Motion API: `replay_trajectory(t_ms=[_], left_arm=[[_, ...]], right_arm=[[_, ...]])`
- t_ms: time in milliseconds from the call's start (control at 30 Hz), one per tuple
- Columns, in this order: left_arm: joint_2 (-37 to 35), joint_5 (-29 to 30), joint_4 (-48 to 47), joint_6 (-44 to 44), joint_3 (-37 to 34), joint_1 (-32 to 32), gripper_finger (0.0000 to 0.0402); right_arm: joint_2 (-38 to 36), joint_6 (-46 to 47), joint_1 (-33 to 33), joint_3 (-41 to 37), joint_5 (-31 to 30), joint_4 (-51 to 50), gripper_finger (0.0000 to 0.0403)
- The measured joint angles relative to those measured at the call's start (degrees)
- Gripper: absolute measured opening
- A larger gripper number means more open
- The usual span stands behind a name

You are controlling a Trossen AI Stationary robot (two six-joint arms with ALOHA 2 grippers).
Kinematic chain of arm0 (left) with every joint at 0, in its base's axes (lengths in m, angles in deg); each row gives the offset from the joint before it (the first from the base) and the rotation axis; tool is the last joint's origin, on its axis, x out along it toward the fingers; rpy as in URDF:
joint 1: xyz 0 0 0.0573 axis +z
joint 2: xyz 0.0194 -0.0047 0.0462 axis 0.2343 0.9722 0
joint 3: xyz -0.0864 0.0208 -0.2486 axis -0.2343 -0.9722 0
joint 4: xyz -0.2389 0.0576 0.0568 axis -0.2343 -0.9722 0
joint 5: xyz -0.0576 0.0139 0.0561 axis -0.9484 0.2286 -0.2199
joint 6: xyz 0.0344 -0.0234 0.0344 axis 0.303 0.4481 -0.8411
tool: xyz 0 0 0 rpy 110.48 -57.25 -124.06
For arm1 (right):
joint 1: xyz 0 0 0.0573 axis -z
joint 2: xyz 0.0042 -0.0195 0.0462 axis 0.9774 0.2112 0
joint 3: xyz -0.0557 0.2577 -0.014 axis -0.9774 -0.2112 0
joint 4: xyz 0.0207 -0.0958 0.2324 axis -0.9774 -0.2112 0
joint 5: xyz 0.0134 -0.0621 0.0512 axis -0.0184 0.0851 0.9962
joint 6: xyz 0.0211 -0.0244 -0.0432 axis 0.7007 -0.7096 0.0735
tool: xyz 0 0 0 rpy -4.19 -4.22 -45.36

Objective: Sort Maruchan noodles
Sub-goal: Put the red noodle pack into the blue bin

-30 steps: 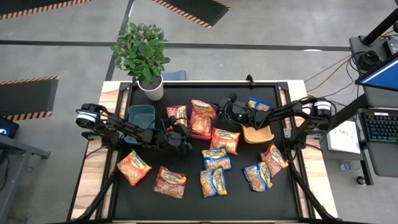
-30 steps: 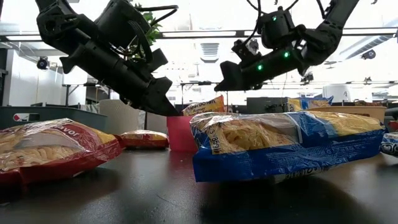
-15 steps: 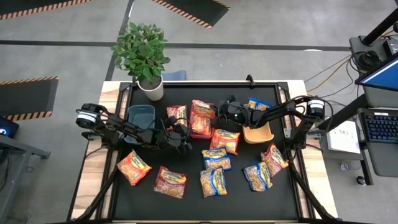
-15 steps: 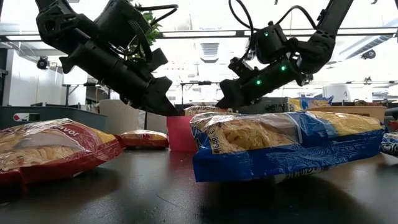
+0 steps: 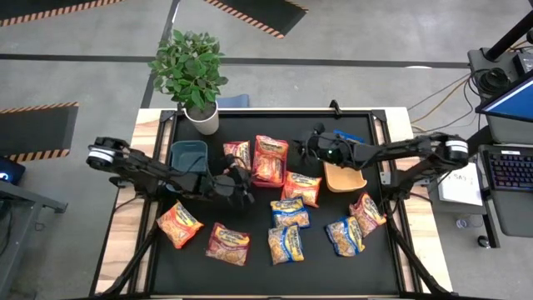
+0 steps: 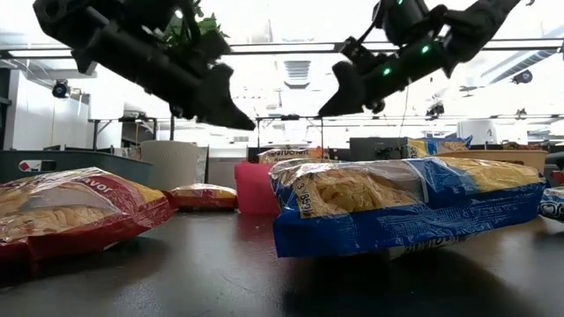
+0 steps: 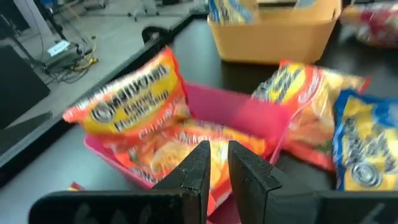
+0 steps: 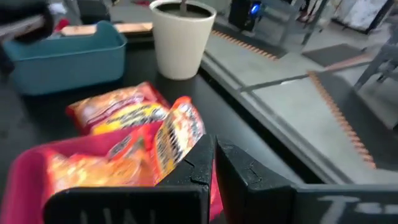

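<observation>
The Maruchan noodles lie scattered on the black table. Orange packets (image 5: 271,158) fill the red bin (image 7: 249,115), and one of them (image 8: 180,134) stands tilted against its rim. A red packet (image 5: 236,152) lies between that bin and the teal bin (image 5: 188,156). A blue packet (image 5: 346,137) rests in the tan bin (image 5: 344,177). My left gripper (image 5: 246,196) hovers shut near the red bin's near-left corner, holding nothing. My right gripper (image 5: 306,152) hovers shut just right of the red bin, also holding nothing.
Loose packets cover the table's near half: red-pink ones (image 5: 179,223) (image 5: 227,243) (image 5: 367,212), blue-and-yellow ones (image 5: 289,212) (image 5: 285,243) (image 5: 345,236), and an orange one (image 5: 301,187). A potted plant (image 5: 196,79) stands at the far left edge.
My right gripper dipped toward the red bin, then rose and drew back toward the table's right edge. The orange packet standing up out of the bin has sunk lower into it. My left gripper has risen.
</observation>
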Motion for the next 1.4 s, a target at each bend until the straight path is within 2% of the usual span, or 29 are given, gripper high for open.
replay_trajectory(t_ms=[300,600,833,967,1133,1400], left_arm=[[-4.1,0.0,-4.1,-1.0,0.0,-2.4,0.0040],[-7.3,-0.2,-14.4,5.5,0.1,-3.3,0.0040],[-9.5,-2.9,-22.0,8.8,0.1,-3.3,0.0043],[-11.0,-3.0,-26.3,8.8,0.1,-2.7,0.0064],[-11.6,-2.2,-29.9,8.3,0.1,-0.8,0.0111],[-7.1,-0.9,-31.0,2.4,-0.1,3.8,0.0170]], right_arm=[[-9.0,6.5,-4.2,0.0,4.0,-15.3,0.0009],[-10.1,4.3,-8.6,0.0,4.0,-17.4,0.0009],[-10.0,0.8,-8.8,-0.1,4.0,-20.0,0.0009],[-9.8,-2.3,-8.8,-0.2,3.9,-19.8,0.0009],[-9.6,-3.9,-8.7,-0.5,3.6,-19.1,0.0009],[-9.6,-3.3,-8.7,-2.4,3.5,-16.4,0.0009]])
